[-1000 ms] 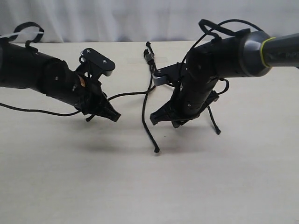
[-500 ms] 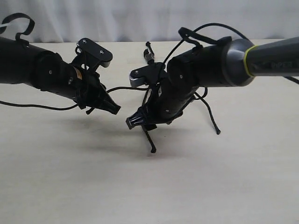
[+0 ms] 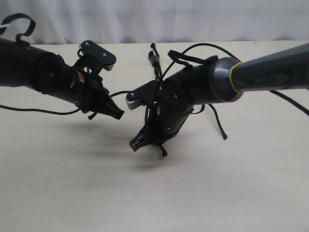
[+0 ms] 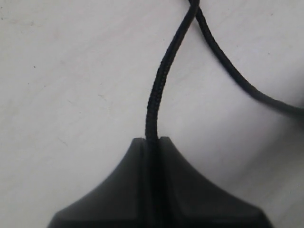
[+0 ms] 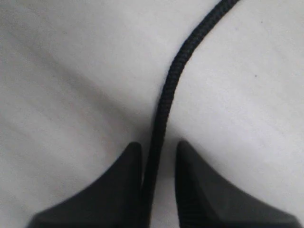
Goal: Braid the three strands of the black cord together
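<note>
The black cord's bound end lies at the back middle of the table, and its three strands run forward from it. My left gripper is shut on the left strand; in the left wrist view that strand leaves the closed jaws of the left gripper and crosses another strand. My right gripper hangs low over the table. It is open around the middle strand, which rests against one finger. The middle strand's tip pokes out beside the right arm. The right strand lies loose.
A pale wooden table carries everything, with a white curtain behind it. The arms' own black cables loop over the right arm and trail off to both sides.
My right gripper has swung left and down toward the table, crossing the middle strand. The left gripper lifted slightly at first, then stayed still, holding its strand.
</note>
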